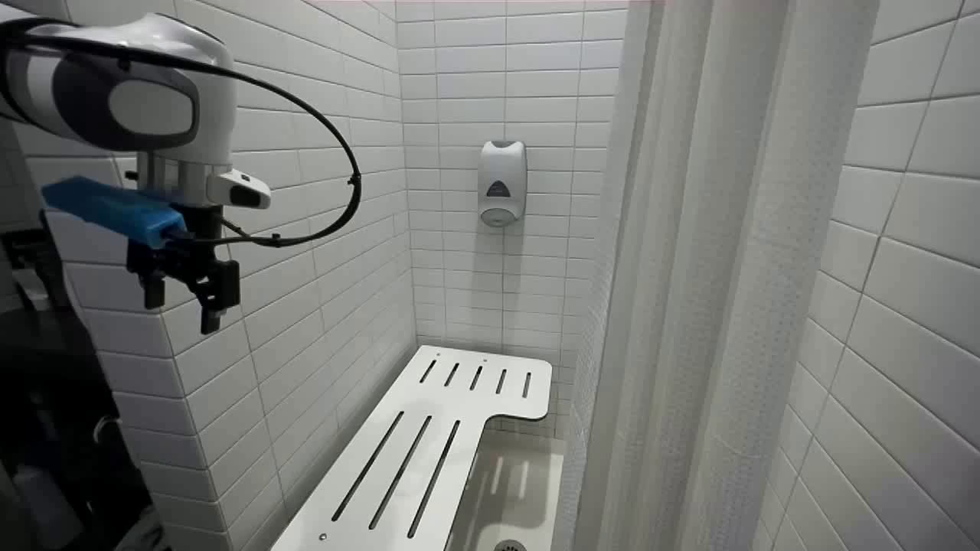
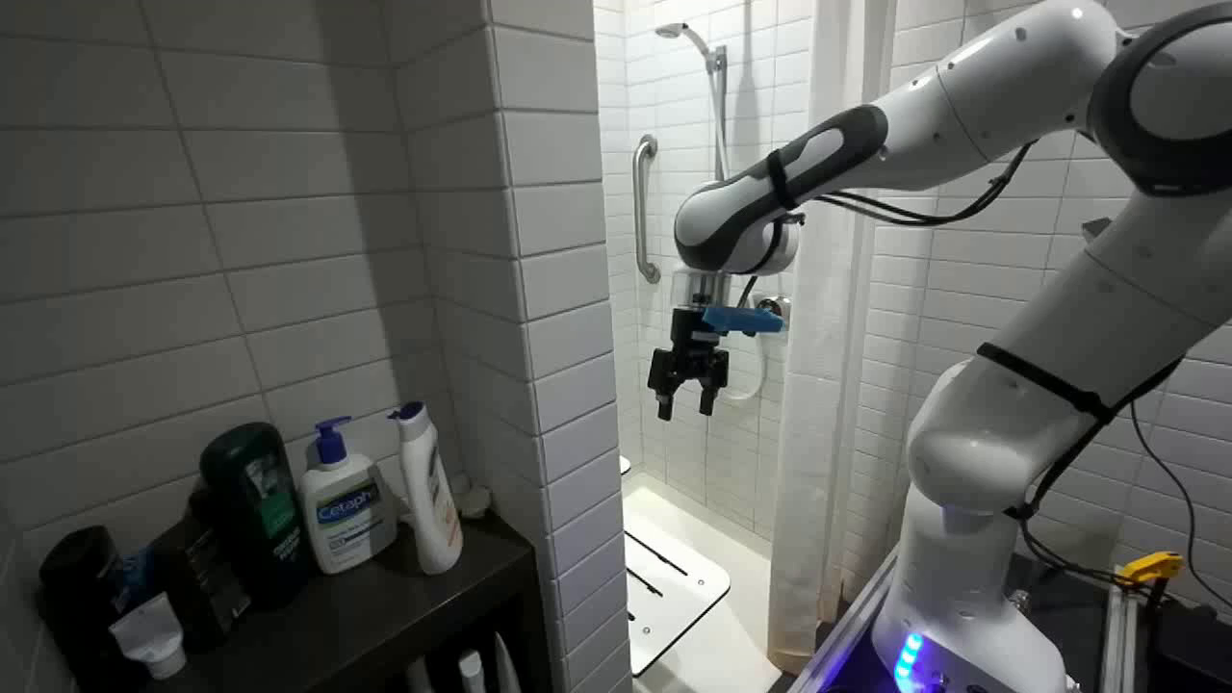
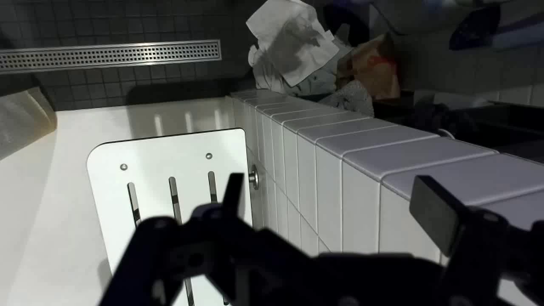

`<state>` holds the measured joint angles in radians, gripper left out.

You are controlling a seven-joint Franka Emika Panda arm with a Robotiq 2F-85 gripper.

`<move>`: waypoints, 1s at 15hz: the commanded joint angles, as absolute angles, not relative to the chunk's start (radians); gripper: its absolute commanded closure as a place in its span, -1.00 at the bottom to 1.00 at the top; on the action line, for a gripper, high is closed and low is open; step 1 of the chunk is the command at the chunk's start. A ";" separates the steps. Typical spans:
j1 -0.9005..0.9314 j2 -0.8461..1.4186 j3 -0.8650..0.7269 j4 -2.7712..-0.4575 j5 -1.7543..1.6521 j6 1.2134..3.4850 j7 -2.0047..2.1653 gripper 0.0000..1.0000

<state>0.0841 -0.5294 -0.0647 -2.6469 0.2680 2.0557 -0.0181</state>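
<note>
Hangs near the wall [image 3: 328, 195], higher than the bench [image 1: 389, 463] set low alongside it. Shows nothing gripped at the gripper [image 2: 686, 412], only spread fingers [image 3: 433, 216]. Gives no sign of contact; on present evidence, has no grasp made and all handling outstanding.

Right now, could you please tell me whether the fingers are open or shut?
Open: in the wrist view, the fingers stand wide apart, with the tiled wall visible between them.
</note>
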 commanded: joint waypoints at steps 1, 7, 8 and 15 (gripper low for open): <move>0.067 -0.529 -0.049 -2.645 0.276 2.052 -0.025 -1.00; 0.074 -0.518 -0.051 -2.643 0.277 2.046 -0.040 -1.00; 0.075 -0.513 -0.046 -2.648 0.272 2.047 -0.041 -1.00; 0.135 -0.608 0.040 -2.846 0.287 2.090 -0.029 -1.00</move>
